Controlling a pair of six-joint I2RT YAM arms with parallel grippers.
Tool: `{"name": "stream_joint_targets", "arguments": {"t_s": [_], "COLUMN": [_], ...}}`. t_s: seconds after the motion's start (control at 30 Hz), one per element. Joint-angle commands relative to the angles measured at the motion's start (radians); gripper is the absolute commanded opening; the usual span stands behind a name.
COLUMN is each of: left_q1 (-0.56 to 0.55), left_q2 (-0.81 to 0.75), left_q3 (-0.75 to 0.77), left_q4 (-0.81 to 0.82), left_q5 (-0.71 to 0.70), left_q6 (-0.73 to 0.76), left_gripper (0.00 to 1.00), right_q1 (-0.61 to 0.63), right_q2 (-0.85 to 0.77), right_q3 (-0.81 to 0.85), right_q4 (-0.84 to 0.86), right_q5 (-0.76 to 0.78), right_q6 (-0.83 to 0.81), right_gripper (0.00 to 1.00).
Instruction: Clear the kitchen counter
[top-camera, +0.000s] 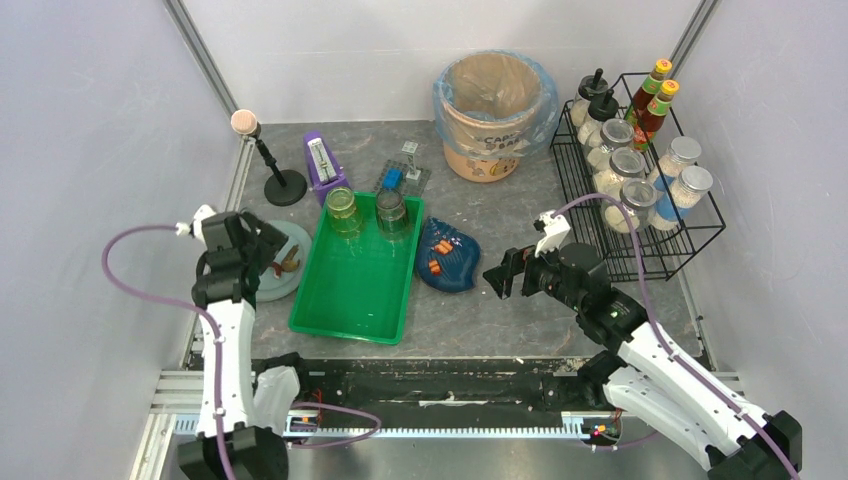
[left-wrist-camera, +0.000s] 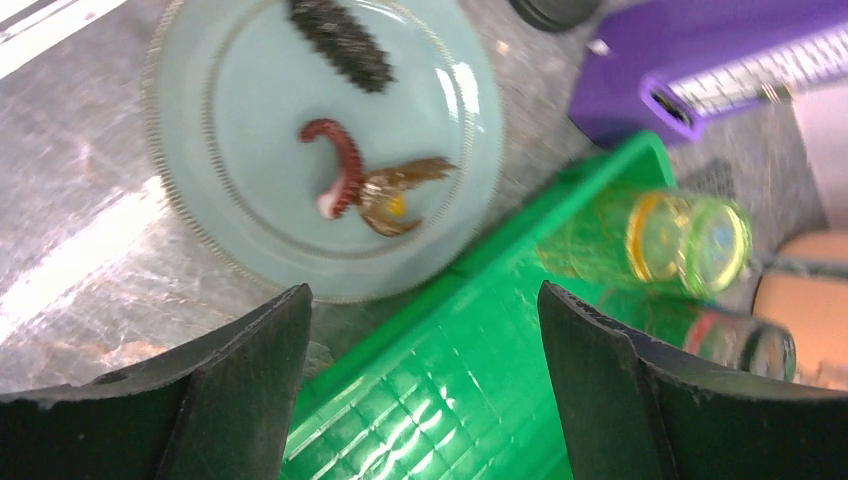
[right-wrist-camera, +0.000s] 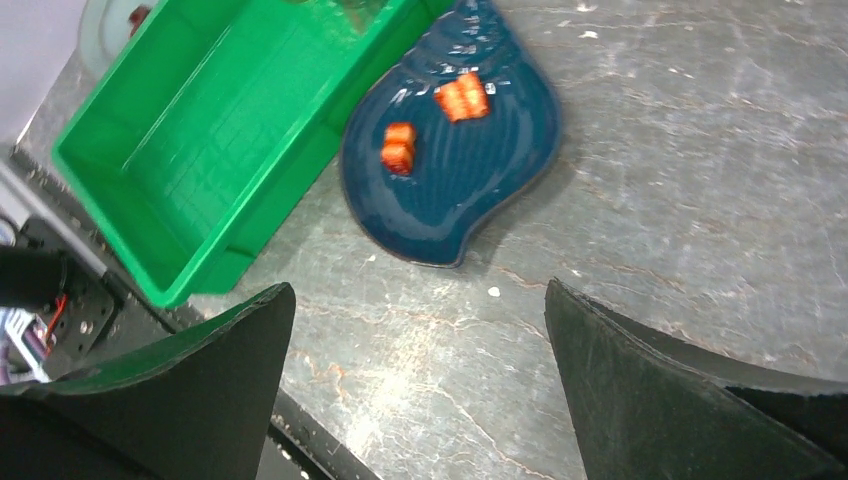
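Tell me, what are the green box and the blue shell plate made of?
The green tray looks like glossy plastic: it has bright glare and a moulded grid on its floor. The blue shell dish is probably glazed ceramic, shiny with raised ridges, though it could be plastic too.

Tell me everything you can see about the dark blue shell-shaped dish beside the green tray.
The dish is dark blue and glossy, probably glazed ceramic, shaped like a shell with curved ridges across its surface. It lies flat, right side up, on the kitchen counter. One edge sits against the side wall of the green tray, though actual contact is unclear. Two small orange food pieces sit on it, apart from each other. Nothing grips it.
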Motion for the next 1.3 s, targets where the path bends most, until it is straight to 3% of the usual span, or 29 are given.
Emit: {"name": "stream_joint_targets", "arguments": {"t_s": [0.0, 0.33, 0.53, 0.9, 1.1, 1.27], "left_q1": [0.133, 0.277, 0.391, 0.487, 0.509, 0.509], "left_q2": [-0.083, -0.197, -0.182, -0.190, -0.050, 0.196], "left_q3": [-0.122, -0.318, -0.476, -0.660, -0.836, -0.777], "left_q4": [0.097, 0.246, 0.401, 0.582, 0.956, 1.102], "left_q5": [0.028, -0.051, 0.058, 0.116, 0.171, 0.282], "left_q6": [-0.138, -0.354, -0.463, -0.408, -0.526, -0.419], "left_gripper": [0.88, 0.84, 0.83, 0.81, 0.78, 0.78], "right_q1": [0.076, 0.203, 0.230, 0.232, 0.231, 0.232], "right_q2": [-0.016, -0.066, -0.073, -0.055, -0.057, -0.060], "right_q3": [0.046, 0.042, 0.057, 0.110, 0.108, 0.104], "right_q4": [0.046, 0.033, 0.016, -0.039, -0.043, -0.043], "right_q5": [-0.030, 0.008, 0.029, 0.018, 0.021, 0.027], "right_q6": [-0.099, -0.170, -0.205, -0.244, -0.254, -0.266], "right_gripper": [0.98, 0.98, 0.98, 0.98, 0.98, 0.98]}}
